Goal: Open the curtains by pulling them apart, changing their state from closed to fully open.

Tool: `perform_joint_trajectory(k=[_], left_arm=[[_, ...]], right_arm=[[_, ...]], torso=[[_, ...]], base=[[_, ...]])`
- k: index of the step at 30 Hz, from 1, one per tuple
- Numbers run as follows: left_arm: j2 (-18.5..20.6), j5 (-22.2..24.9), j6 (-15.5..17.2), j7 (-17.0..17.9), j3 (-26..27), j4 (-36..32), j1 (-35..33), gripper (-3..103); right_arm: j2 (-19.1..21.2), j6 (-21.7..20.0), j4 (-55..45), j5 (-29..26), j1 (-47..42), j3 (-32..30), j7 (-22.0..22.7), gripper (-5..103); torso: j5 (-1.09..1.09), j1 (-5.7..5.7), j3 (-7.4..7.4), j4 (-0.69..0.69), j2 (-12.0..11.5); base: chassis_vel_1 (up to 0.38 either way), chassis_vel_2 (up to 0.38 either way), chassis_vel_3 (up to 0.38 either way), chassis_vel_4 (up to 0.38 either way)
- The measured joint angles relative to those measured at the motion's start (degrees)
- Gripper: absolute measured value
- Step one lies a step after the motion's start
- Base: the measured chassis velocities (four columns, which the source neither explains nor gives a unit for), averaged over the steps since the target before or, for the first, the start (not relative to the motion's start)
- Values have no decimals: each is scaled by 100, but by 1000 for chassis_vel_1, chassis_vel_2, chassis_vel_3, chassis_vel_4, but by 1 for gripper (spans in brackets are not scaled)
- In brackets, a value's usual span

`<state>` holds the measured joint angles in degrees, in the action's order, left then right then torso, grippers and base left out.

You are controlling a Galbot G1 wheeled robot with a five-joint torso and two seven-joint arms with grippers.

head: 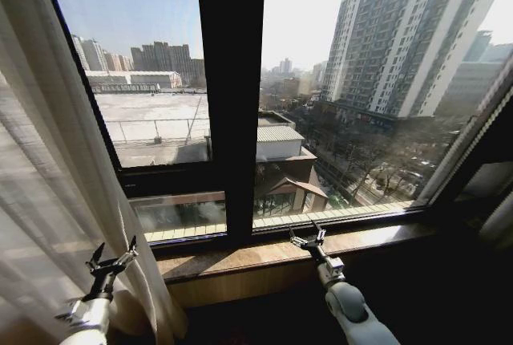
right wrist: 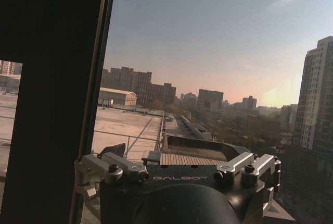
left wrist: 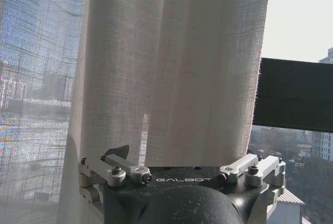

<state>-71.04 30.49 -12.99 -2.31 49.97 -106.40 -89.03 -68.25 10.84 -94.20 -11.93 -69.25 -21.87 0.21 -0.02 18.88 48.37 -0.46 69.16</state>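
So the sheer curtain (head: pixel 56 168) is bunched way over on the left side of the window, hanging down to about floor level past the sill, and the glass across the middle and right is basically bare, so I'd say the opening job looks mostly done, at least the left half of it. On the far right edge there's a pale strip by the frame that could be the other panel, but I honestly can't tell. The left gripper (head: pixel 112 258) is low down, right up against the curtain's inner edge, fingers spread and nothing pinched between them as far as I can see. The right gripper (head: pixel 309 238) sits out over the stone windowsill (head: pixel 240 258) near the dark centre mullion (head: pixel 231 80), also spread open and holding nothing. If the left panel needs to go any further, my guess is the next move is closing on that hem edge and dragging it more to the left. Handy thing about the left wrist view: it puts the pleated fabric (left wrist: pixel 171 73) square in front of the hand, with its free edge next to a dark window bar. The right wrist view just looks out at rooftops and towers past the mullion, no fabric anywhere near that hand.
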Motion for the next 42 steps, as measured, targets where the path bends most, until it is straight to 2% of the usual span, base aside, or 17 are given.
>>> perform_joint_trajectory(k=[30, 33, 34, 38, 39, 40, 42], left_arm=[[-6, -36, 64, 26, -61, -21, 11, 100], [-77, -266, 465, 155, -439, -206, 77, 100], [-77, -266, 465, 155, -439, -206, 77, 100], [-238, -771, 1345, 458, -1256, -605, 232, 100], [-269, -872, 1522, 521, -1418, -686, 263, 100], [-269, -872, 1522, 521, -1418, -686, 263, 100], [-339, -1098, 1913, 656, -1786, -860, 334, 100]], right_arm=[[0, 0, 0, 0, 0, 0, 0, 100], [0, 0, 0, 0, 0, 0, 0, 100], [0, 0, 0, 0, 0, 0, 0, 100], [0, 0, 0, 0, 0, 0, 0, 100], [0, 0, 0, 0, 0, 0, 0, 100], [0, 0, 0, 0, 0, 0, 0, 100], [0, 0, 0, 0, 0, 0, 0, 100]], torso=[[1, 0, 0, 1, 0], [-1, 0, 0, 1, 0], [-1, 0, 0, 1, 0], [1, 0, 0, 0, 0], [2, 0, 0, 0, 0], [2, 0, 0, 0, 0], [1, 0, 0, 0, 0]], base=[[0, 0, 0, 0], [0, 0, 0, 0], [0, 0, 0, 0], [0, 0, 0, 0], [0, 0, 0, 0], [0, 0, 0, 0], [0, 0, 0, 0]])
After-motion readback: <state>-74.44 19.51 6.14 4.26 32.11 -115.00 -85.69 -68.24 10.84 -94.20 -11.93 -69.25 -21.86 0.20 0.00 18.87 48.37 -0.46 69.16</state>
